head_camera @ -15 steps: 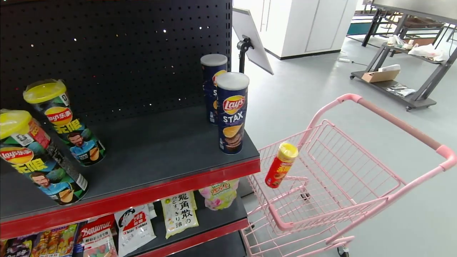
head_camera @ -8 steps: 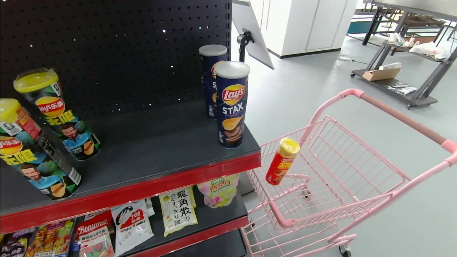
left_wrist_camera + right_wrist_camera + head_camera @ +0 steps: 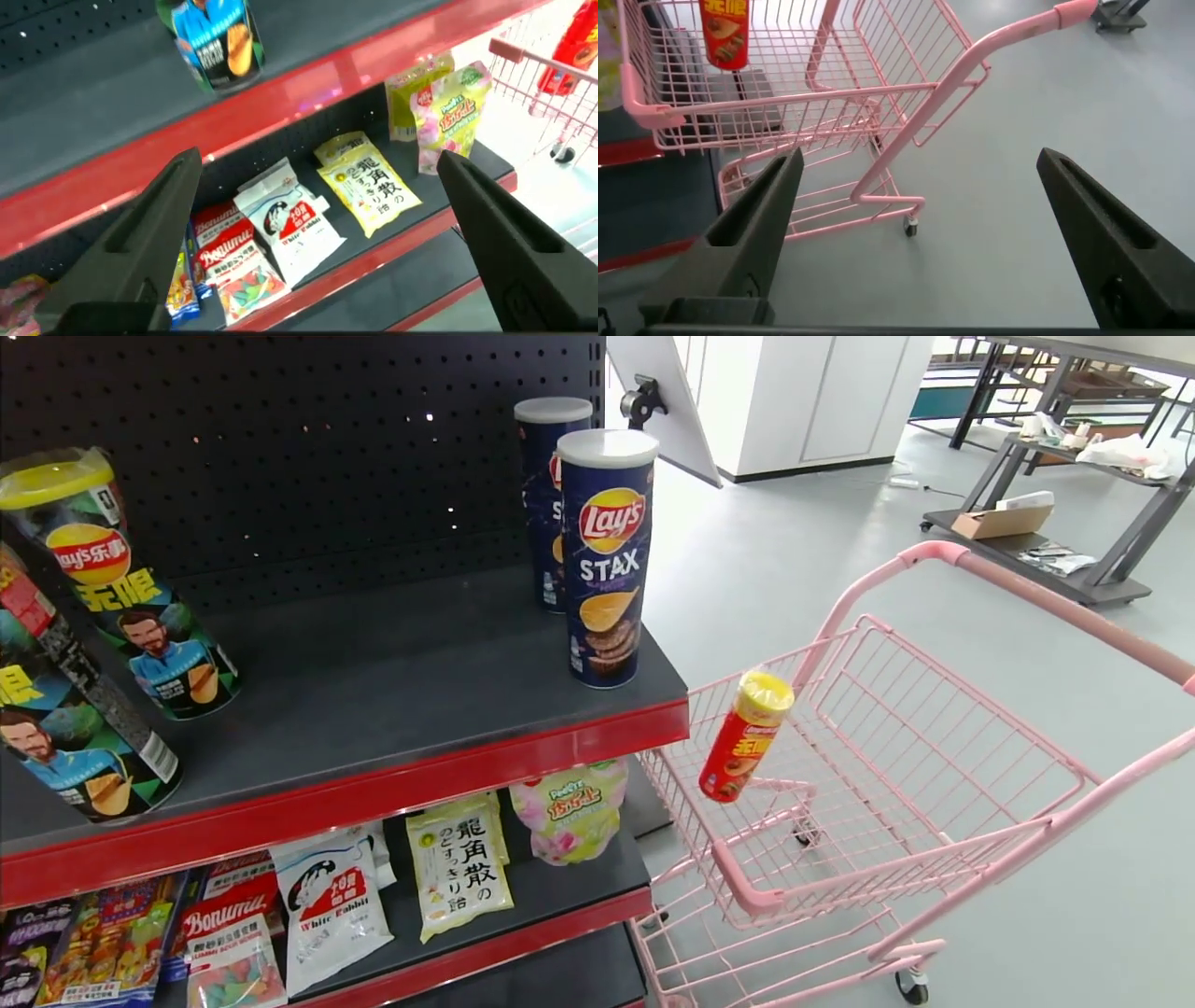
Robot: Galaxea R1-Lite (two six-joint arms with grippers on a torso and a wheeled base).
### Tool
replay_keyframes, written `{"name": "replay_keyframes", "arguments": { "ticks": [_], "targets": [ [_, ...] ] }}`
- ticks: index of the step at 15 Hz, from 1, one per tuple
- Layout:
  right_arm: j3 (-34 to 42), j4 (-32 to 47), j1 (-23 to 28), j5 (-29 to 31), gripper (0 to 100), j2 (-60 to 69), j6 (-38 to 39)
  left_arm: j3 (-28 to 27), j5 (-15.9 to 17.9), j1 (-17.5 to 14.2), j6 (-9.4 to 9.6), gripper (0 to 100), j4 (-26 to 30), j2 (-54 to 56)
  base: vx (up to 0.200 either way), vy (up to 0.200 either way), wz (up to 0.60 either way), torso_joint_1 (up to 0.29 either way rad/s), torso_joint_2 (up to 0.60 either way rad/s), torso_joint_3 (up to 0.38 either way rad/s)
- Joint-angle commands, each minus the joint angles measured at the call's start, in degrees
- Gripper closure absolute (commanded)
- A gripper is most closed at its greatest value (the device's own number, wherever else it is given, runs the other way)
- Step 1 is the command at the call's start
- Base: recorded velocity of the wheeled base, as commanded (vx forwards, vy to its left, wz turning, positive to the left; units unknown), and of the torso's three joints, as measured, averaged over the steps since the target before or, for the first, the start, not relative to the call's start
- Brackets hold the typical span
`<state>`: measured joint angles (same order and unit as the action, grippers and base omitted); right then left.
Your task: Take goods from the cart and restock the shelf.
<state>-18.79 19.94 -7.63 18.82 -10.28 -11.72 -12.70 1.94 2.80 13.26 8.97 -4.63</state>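
A small red chips can point(image 3: 747, 737) with a yellow lid leans tilted inside the pink wire cart point(image 3: 943, 555), which stands just right of the shelf. The dark top shelf board point(image 3: 373, 681) with a red front edge holds two tall blue cans point(image 3: 605, 560) at its right end and two green cans with yellow lids point(image 3: 121, 588) at its left; its middle is bare. My left gripper point(image 3: 318, 163) is open in front of the lower shelf, with nothing in it. My right gripper point(image 3: 920, 159) is open above the floor beside the cart point(image 3: 906, 89), apart from the red can point(image 3: 726, 33).
Snack bags point(image 3: 457, 868) lie along the lower shelf, among them a yellow bag point(image 3: 364, 191). Bare grey floor lies right of the cart. A metal rack point(image 3: 1074, 569) stands at the back right, and a white board on a stand point(image 3: 663, 401) stands behind the shelf end.
The whole head picture has shifted, so the camera has moved. The cans, the cart and the shelf goods keep their places relative to each other.
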Motion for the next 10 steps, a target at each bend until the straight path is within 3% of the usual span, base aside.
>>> {"name": "replay_keyframes", "arguments": {
  "ticks": [1,8,10],
  "targets": [
    [-0.02,0.01,-0.02,-0.01,0,0.08,-0.06,-0.04,0.0,0.01,0.01,0,-0.01,-0.11,0.0,0.0,0.0,-0.183,0.54,0.344],
    [0.06,0.01,-0.02,-0.01,0,-0.18,-0.06,0.05,0.0,0.01,0.01,0,-0.01,-0.11,0.0,0.0,0.0,-0.163,0.54,0.369],
    [-0.29,0.01,-0.19,-0.1,0,-1.15,-0.85,0.05,0.0,0.01,0.01,0,-0.01,-0.11,0.0,0.0,0.3,-0.107,0.44,0.325]
  ]
}}
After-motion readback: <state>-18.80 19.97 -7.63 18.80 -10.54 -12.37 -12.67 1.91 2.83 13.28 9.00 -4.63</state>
